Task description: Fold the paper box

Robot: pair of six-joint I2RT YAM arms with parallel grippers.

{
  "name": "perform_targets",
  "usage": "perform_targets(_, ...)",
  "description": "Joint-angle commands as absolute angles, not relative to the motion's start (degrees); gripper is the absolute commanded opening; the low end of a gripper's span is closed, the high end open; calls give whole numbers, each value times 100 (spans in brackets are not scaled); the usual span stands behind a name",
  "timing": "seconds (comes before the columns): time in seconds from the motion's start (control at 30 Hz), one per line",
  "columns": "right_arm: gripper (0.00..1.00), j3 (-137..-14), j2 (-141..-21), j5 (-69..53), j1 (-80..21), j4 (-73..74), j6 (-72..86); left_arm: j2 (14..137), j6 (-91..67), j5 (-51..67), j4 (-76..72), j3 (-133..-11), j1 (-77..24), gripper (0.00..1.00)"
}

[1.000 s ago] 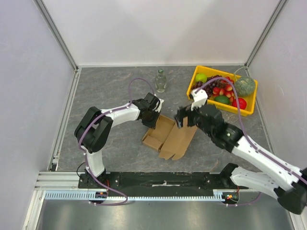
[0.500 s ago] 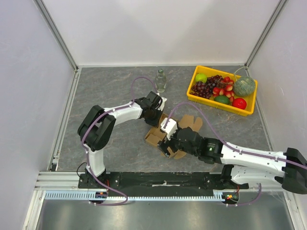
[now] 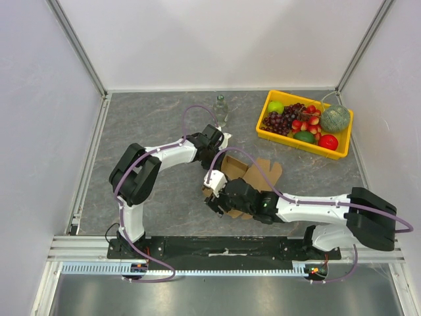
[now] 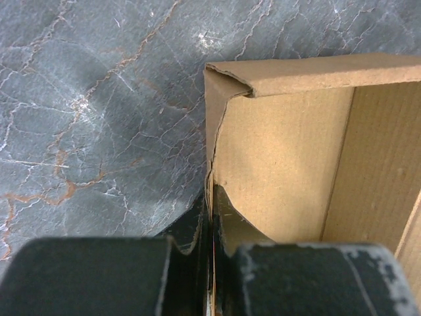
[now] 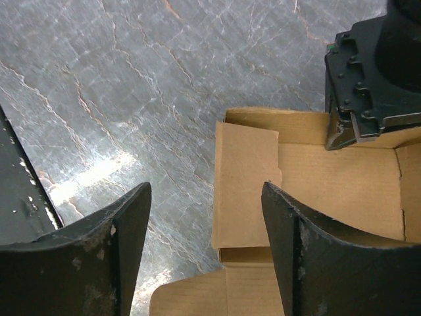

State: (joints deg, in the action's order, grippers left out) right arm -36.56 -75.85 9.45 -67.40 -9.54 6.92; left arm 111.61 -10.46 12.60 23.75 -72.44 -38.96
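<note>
The paper box [image 3: 260,170] is brown cardboard, partly folded into a shallow tray with flaps spread on the grey table. My left gripper [image 3: 214,153] is shut on the box's far-left side wall; in the left wrist view the wall's edge runs between its closed fingers [image 4: 227,217], with the box's [image 4: 283,151] corner just ahead. My right gripper [image 3: 214,195] hangs open over the box's near-left edge. In the right wrist view its [image 5: 206,187] one finger is over the table and the other over the box's [image 5: 329,184] floor, either side of a folded-in flap [image 5: 245,184]. The left gripper [image 5: 368,85] shows at the far wall.
A yellow tray [image 3: 337,153] of fruit stands at the back right, with a green melon [image 3: 335,118] in its corner. A small clear bottle [image 3: 220,110] stands at the back, just beyond the left gripper. White walls close in the table on three sides.
My right arm swung from the box's far-right side, across it, down to its near-left edge, its jaws narrowing a little. The left gripper kept its hold; the box shifted slightly.
</note>
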Motion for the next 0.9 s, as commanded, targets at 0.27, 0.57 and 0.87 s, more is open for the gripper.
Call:
perform_targets(0.27, 63, -3902, -8217, 1151, -6776, -1415, 475, 11593, -747, 1063, 2672, -7031, -3929, 5)
perform_targets(0.57, 56, -3973, -8490, 1301, -6776, -1380, 431, 11575, -756, 1125, 2681, -7014, -3929, 4)
perform_targets(0.87, 49, -4104, -8806, 1292, -6776, -1310, 466, 11452, -826, 1292, 2681, -6979, -3938, 5)
